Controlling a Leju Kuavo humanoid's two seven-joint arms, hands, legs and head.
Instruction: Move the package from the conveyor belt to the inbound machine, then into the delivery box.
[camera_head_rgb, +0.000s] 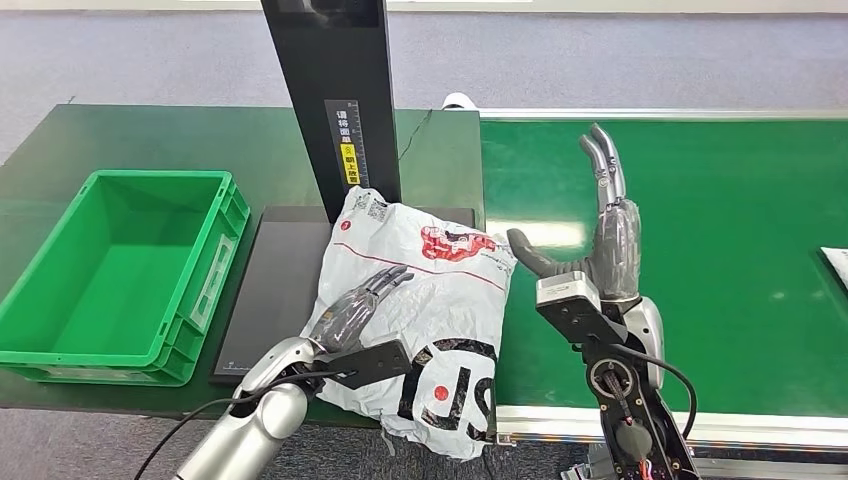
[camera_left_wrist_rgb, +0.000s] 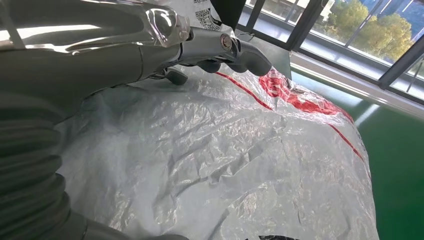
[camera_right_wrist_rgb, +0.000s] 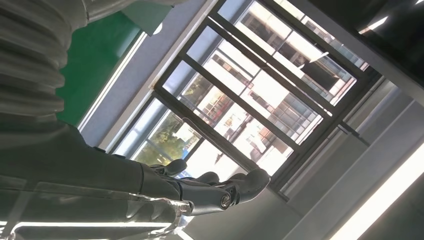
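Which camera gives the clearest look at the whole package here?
The head view: it shows the whole package lying on the inbound machine with the left hand resting flat on it. The left wrist view gives a close-up of its crinkled plastic and red print under that hand's fingers. The right wrist view looks toward windows.

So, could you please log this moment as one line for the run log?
package: on inbound machine, overhanging near edge | left hand: flat on package | right hand: raised, open, above conveyor belt | delivery box: empty

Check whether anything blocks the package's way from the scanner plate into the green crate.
Nothing visible does. The package lies under the left robot hand, partly on the black plate; the open green crate stands right beside it.
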